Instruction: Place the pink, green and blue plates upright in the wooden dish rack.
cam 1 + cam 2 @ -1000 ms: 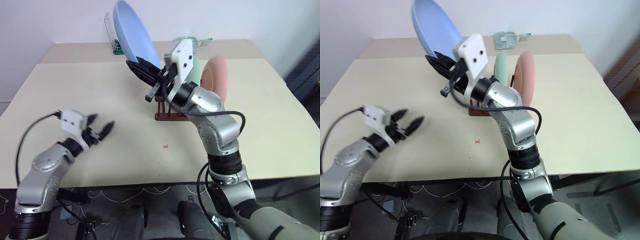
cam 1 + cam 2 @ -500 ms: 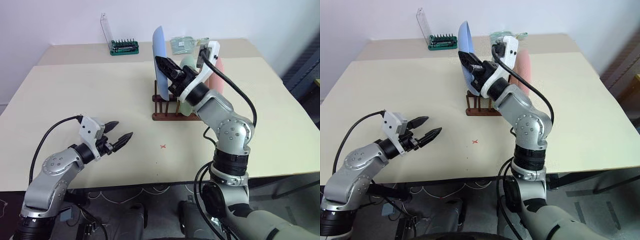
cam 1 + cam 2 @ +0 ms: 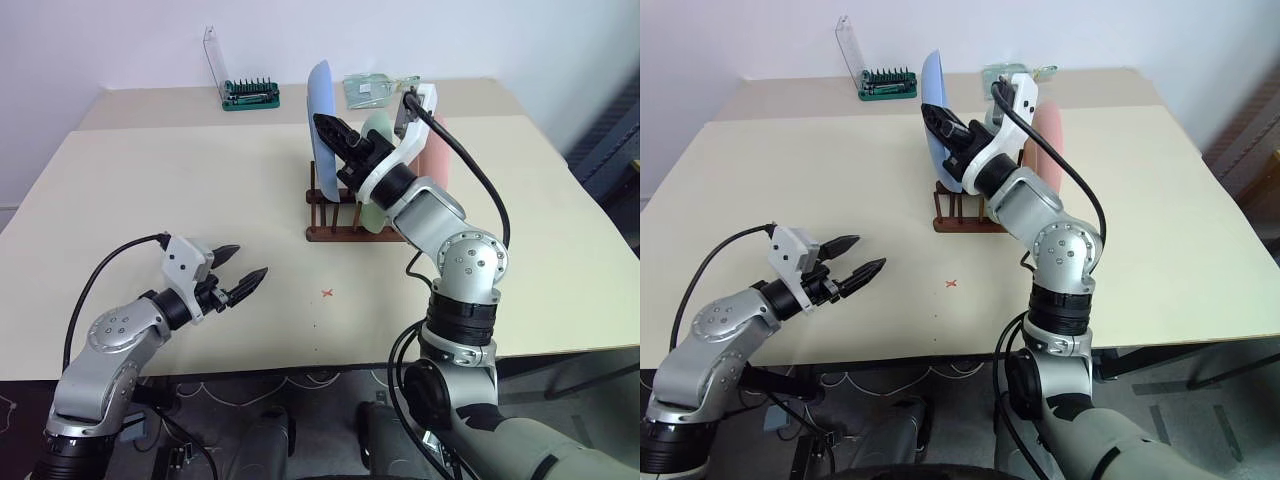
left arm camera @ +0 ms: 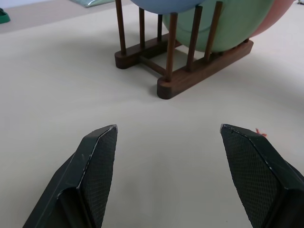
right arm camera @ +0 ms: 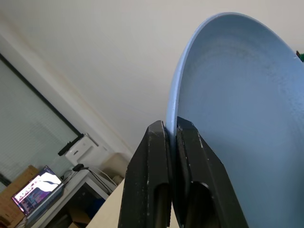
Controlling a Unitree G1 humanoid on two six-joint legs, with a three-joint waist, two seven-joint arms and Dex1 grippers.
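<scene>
Swinging down from high over the far edge a second ago, the light blue round matte plate [image 3: 320, 120] now stands on edge above the small dark reddish-brown wooden dish rack [image 3: 335, 215], its lower rim down among the front pegs. My right gripper [image 3: 335, 135] is pinched tight on the rim higher up, which lets me steer it upright into a slot, I'd say. Behind it in the rack, toward three o'clock, the pale mint green round plate [image 4: 228, 28] sits upright between pegs, and the salmon pink round plate [image 3: 437, 145] stands beyond that (two of three already home). From the rack, my left gripper [image 3: 235, 275] hovers at seven o'clock over the cream tabletop [image 3: 150, 190], fingers spread wide and holding nothing, well apart. At the rack's eleven o'clock stands a green-based tool holder [image 3: 248, 92].
</scene>
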